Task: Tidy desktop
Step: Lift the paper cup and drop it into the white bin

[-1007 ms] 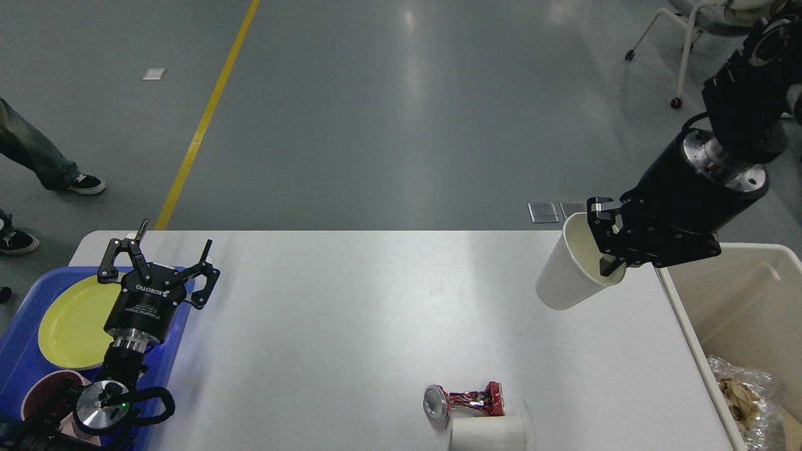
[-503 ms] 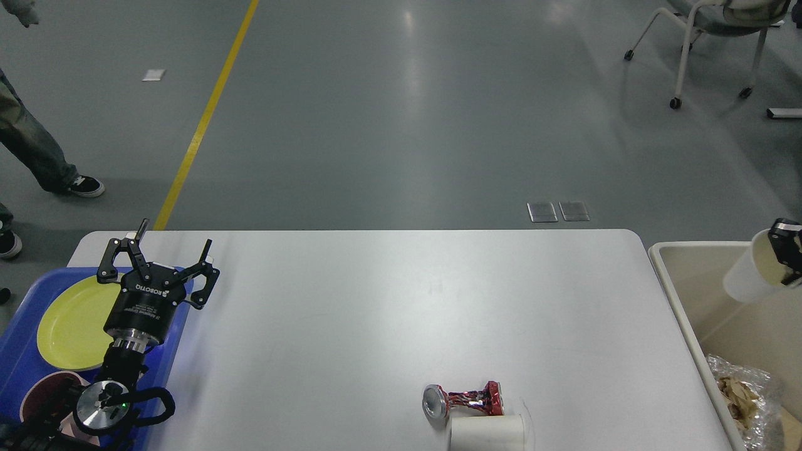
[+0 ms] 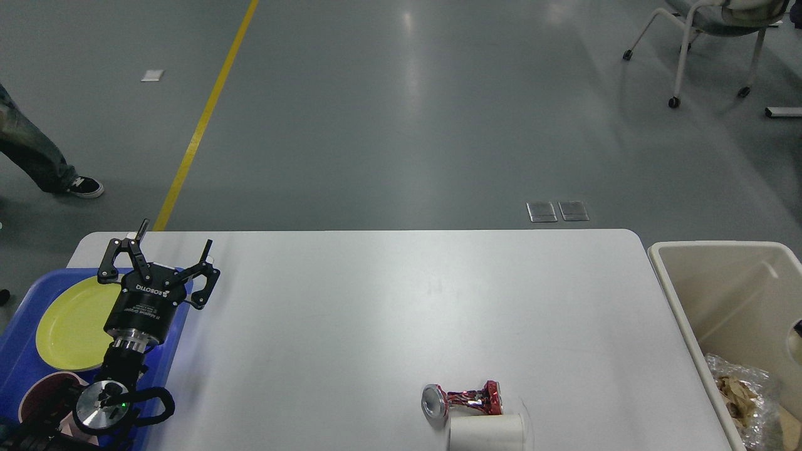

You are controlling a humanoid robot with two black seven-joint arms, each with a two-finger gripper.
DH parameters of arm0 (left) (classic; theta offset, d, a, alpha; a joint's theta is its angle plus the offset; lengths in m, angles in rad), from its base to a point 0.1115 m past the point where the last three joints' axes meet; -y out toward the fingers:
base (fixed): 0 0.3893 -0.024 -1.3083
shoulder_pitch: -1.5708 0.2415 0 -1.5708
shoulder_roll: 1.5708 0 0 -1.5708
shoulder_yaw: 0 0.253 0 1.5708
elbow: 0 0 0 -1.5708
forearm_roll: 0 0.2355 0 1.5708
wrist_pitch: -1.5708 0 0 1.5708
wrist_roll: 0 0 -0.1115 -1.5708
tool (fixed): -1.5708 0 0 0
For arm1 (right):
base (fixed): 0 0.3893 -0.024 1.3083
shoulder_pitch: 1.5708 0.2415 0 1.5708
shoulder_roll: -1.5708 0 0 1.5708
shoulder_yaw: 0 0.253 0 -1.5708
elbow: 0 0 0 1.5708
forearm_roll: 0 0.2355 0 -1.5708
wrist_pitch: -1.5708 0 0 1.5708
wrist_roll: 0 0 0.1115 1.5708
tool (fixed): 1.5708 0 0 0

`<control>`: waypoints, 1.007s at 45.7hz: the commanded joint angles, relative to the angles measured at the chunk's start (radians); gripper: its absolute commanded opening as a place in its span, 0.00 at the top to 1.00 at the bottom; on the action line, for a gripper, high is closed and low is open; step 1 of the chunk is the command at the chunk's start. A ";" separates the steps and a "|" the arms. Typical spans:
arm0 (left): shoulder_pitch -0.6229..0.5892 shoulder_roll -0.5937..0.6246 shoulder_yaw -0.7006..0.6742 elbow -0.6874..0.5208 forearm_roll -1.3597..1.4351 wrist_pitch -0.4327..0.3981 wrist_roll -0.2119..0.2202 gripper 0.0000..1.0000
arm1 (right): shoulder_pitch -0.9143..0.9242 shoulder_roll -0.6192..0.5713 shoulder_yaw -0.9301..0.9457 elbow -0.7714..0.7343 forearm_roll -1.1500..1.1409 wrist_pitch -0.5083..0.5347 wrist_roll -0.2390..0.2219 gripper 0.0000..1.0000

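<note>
Fingers of the left gripper [image 3: 164,250] are seen spread wide apart with nothing between them, while the right gripper is out of the view, so its state cannot be told. The large white rectangular desktop [image 3: 351,313] with rounded corners fills the middle of the view, between the blue plastic tray [image 3: 178,351] at its left end and the tall beige plastic bin [image 3: 680,294] just beside its right end. As a surface it is judged stiff, smooth and a little slippery, so light things may slide on it when pushed; it is not itself to be grasped. What is left to be tidied lies at the near edge: a white paper cup [image 3: 485,433] on its side and, touching it on the far side, a crushed red and silver drink can [image 3: 462,401]. The cup is judged very light and soft-walled, so it should be pinched gently at the rim or across the body, as a strong squeeze would fold it. The can is judged light, but stiff and uneven, and its narrow crushed waist looks the best place to be held. The left arm is held low over the tray, with its wrist pointing away from the robot and the gripper raised above the tray's far right corner, beside a round yellow-green plate [image 3: 69,319]. A dark red round bowl [image 3: 41,391] is partly hidden under the arm.
</note>
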 commanded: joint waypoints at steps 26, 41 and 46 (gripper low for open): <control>0.000 0.000 0.000 0.000 0.000 0.000 0.000 0.04 | -0.317 0.187 0.074 -0.227 0.013 -0.201 0.001 0.95; 0.000 0.000 0.000 0.000 0.000 0.000 0.000 0.04 | -0.306 0.204 0.073 -0.215 0.011 -0.231 0.000 0.00; 0.000 0.000 0.000 0.000 0.000 0.000 0.000 0.04 | -0.304 0.202 0.074 -0.215 0.011 -0.227 0.001 0.00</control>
